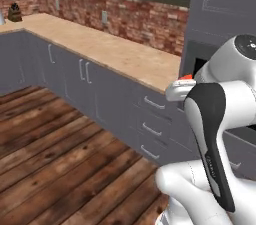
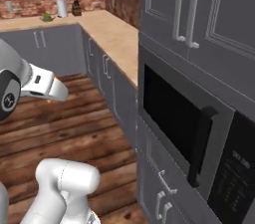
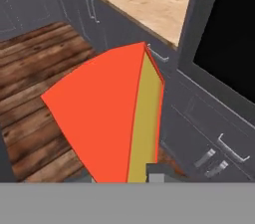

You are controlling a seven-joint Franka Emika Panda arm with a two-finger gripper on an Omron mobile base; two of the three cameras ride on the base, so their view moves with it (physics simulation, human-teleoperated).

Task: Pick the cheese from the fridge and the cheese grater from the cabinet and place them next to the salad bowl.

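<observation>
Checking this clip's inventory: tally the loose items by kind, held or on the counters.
Cheese wedge, held in the gripper: 1
Salad bowl: 1
Tall white cylinder: 1
Small dark item on the counters: 1
Total: 4

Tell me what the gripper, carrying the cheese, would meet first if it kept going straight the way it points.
Judging by the hand view, the gripper, shut on the cheese, aims down at the grey lower drawers below the microwave, near the wood floor. Probably those drawer fronts first; depth is unclear.
</observation>
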